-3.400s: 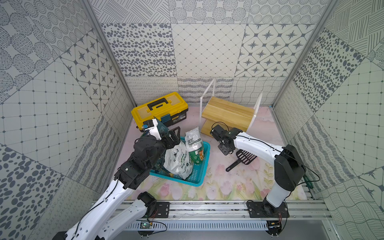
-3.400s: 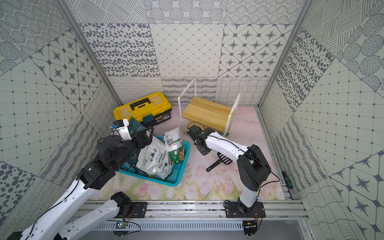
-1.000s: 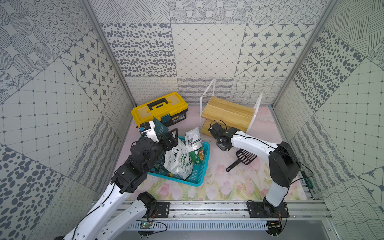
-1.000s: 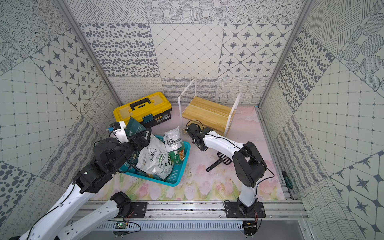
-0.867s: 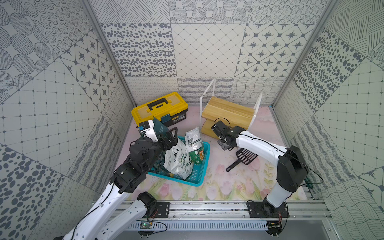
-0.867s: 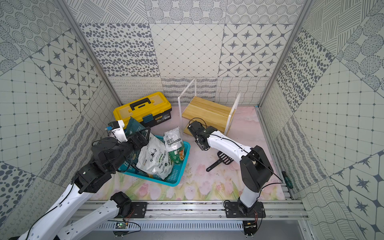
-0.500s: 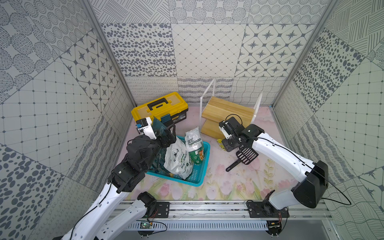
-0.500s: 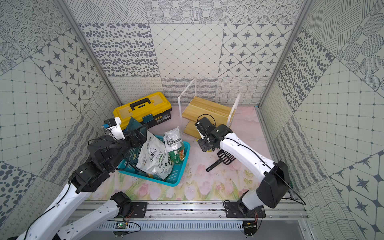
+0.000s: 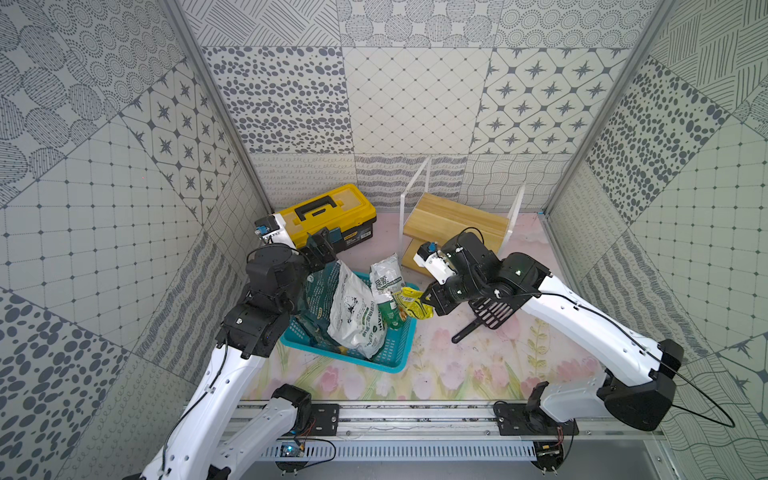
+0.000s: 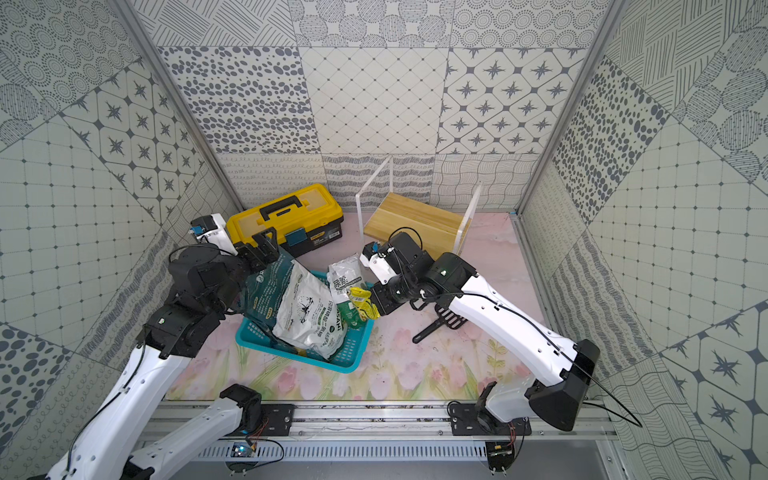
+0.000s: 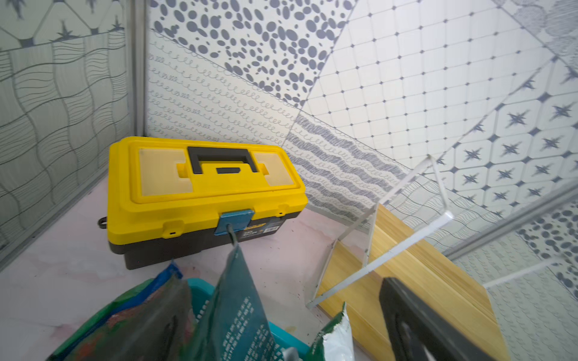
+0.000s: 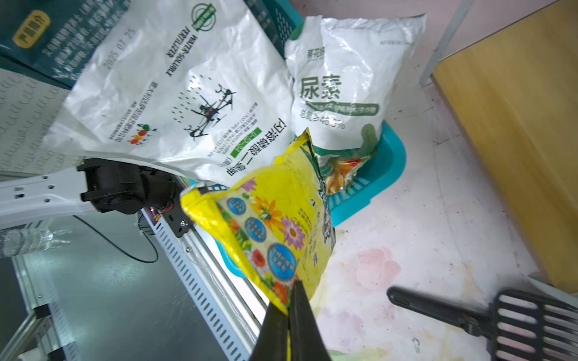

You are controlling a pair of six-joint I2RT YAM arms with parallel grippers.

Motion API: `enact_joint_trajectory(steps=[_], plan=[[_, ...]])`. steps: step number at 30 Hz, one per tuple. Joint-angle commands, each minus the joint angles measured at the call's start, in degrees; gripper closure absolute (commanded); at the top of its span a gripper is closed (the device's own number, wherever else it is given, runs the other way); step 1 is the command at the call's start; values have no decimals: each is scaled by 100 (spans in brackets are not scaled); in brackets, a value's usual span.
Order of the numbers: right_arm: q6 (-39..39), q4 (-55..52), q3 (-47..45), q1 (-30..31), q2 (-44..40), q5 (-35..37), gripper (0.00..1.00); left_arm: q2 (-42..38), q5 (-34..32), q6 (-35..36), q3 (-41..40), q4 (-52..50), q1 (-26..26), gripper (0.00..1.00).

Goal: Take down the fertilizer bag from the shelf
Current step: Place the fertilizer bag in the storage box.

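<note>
Your right hand [image 12: 292,289] is clamped tight on one edge of the yellow fertilizer bag [image 12: 269,225], and the bag hangs from that pinch. In both top views the bag is off the shelf [image 9: 455,220], which stands apart from it at its 1 o'clock.

The bag hangs by the 3 o'clock rim of the teal basket [image 9: 399,365], just beside the white bags [image 9: 357,309] packed inside. A black scoop [image 9: 490,313] lies on the counter [image 9: 457,374] at the bag's 3 o'clock, under your right arm.

Your left hand [image 9: 323,249] is spread wide at the basket's 11 o'clock, above a dark green bag [image 9: 318,291], closed on nothing. The yellow toolbox [image 9: 328,208] sits at the counter's 11 o'clock.
</note>
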Motion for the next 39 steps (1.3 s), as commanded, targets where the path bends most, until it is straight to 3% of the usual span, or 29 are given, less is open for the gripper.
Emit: enact_joint_trajectory(steps=[1, 12, 21, 29, 33, 34, 36, 39], plan=[[844, 960, 72, 52, 126, -369, 100, 138, 967, -490, -74, -278, 1052, 0], [2561, 2299, -824, 497, 260, -432, 100, -141, 961, -771, -726, -89, 1239, 0], [3014, 2604, -1060, 828, 677, -823, 100, -196, 1017, -840, -764, -102, 1233, 0], [3355, 2379, -1829, 642, 818, 187, 100, -295, 849, -608, -809, -225, 1229, 0], [3185, 2373, -1793, 636, 962, 126, 100, -250, 532, -294, -830, -278, 1253, 0], [3106, 2374, -1737, 636, 973, 108, 94, -244, 459, -236, -829, -305, 1276, 0], [2906, 2309, -1592, 642, 904, 192, 72, -231, 315, -141, -791, -373, 1415, 0], [2485, 2113, -1386, 629, 625, 550, 54, -327, 166, -157, -801, -373, 1777, 0]])
